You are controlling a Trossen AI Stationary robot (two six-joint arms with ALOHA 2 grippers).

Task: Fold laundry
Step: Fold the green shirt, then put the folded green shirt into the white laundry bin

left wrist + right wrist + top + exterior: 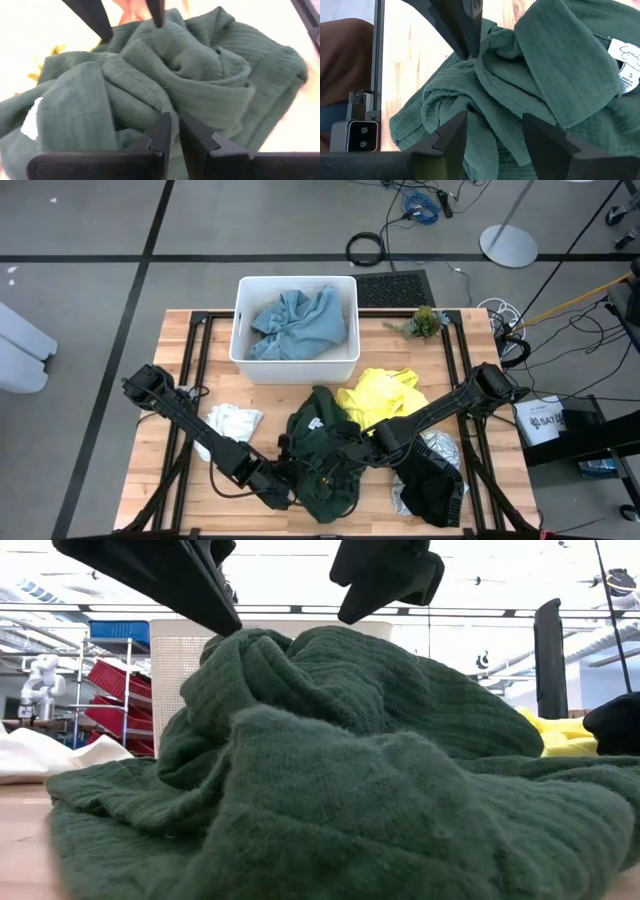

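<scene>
From above, the green shirt lies crumpled at the near middle of the wooden table. Both arms reach in over it: the left gripper at its near-left edge, the right gripper over its middle. A yellow cloth sits just beyond the shirt, a black garment and a grey patterned cloth lie to its right, and a small white cloth to its left. A blue garment is bunched inside the white tub at the far side.

At table height, the green shirt fills the picture in a heap, with both dark arms coming down from above onto its top.

Past the left wrist, the fingers stand nearly together with only a slim gap, just over a fold of the green shirt.

Past the right wrist, the fingers stand moderately apart astride a ridge of the green shirt; I cannot tell whether they grip it. A white label shows on the cloth.
</scene>
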